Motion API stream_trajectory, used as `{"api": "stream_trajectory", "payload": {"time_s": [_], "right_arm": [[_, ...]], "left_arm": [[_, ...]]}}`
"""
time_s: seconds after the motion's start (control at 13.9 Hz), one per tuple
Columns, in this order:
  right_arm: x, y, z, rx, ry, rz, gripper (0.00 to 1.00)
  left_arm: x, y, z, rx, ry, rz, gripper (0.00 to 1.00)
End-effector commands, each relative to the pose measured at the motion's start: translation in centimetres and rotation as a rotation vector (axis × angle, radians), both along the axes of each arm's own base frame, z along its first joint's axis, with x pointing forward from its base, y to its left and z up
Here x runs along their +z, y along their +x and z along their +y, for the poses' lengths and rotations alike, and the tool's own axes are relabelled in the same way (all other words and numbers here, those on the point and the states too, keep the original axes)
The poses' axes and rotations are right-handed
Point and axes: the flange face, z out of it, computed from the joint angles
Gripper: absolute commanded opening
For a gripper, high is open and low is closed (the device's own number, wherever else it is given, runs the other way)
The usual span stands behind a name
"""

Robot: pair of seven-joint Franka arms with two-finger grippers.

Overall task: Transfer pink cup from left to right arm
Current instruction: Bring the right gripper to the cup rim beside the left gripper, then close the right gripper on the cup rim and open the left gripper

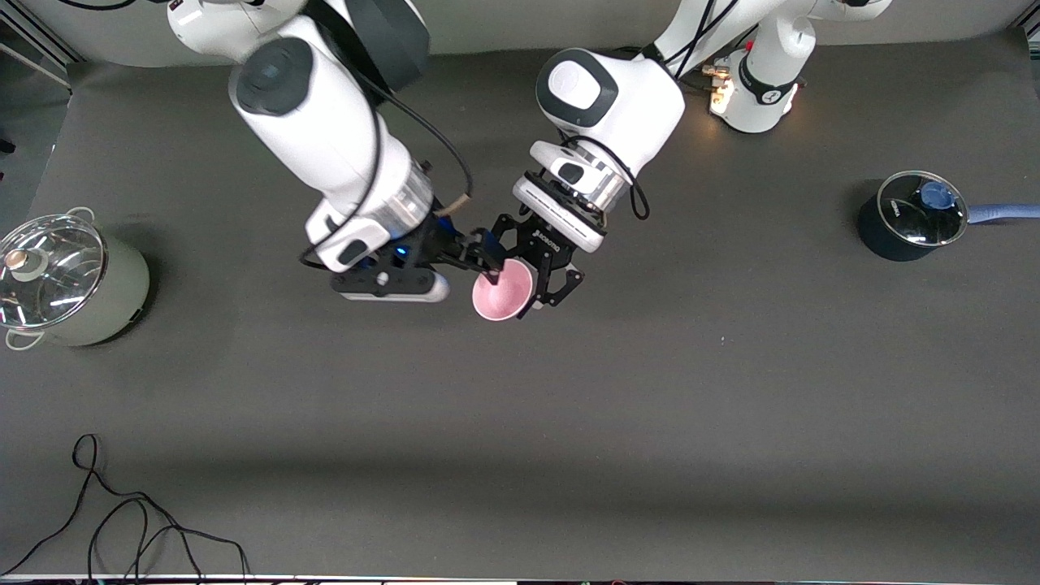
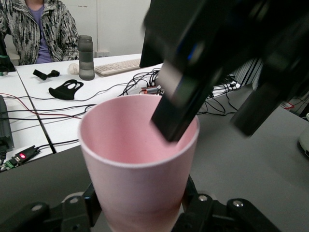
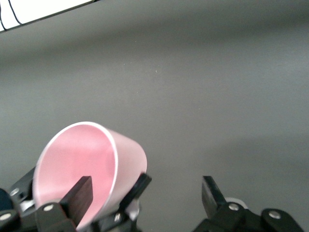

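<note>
Holding the pink cup (image 1: 504,291) in the air over the middle of the dark grey surface (image 1: 650,390), the left end effector (image 1: 540,280) has its black linkage fingers pinched against the cup's lower wall, mouth tilted toward the front camera. The right end effector (image 1: 487,258) is at the cup's rim with its fingers spread: one finger (image 2: 176,113) sits inside the mouth, the other (image 2: 258,108) outside the wall. A pale green lidded pot (image 1: 69,280) stands toward the right arm's end, a dark blue lidded saucepan (image 1: 914,215) toward the left arm's end.
</note>
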Motion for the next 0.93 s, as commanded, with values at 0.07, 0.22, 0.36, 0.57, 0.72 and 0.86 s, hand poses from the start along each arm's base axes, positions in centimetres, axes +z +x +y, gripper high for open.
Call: {"api": "stream_trajectory", "payload": {"time_s": [0.07,0.22,0.36,0.57,0.72,0.86], "right_arm": [[-1.24,1.47,0.68,-0.017,-0.012,-0.038,0.99],[-1.36,1.52,0.65,-0.011,-0.019,-0.042,0.10],[-1.06,1.53,0.54,-0.018,-0.018,-0.046,0.00],[-0.97,1.67,0.37,-0.010,-0.017,-0.051,0.00],[-1.00,1.63,0.48,-0.012,-0.016,-0.050,0.00],[-0.77,1.70,0.40,-0.021,-0.011,-0.051,0.00]], "left_arm": [[1.22,-0.55,0.20,0.017,-0.013,-0.006,0.37],[1.31,-0.57,0.21,0.017,-0.014,-0.007,0.39],[1.22,-0.55,0.20,0.017,-0.013,-0.006,0.43],[1.31,-0.58,0.14,0.016,-0.015,-0.006,0.44],[1.22,-0.55,0.20,0.017,-0.013,-0.006,0.44],[1.29,-0.53,0.20,0.017,-0.014,-0.007,0.56]]}}
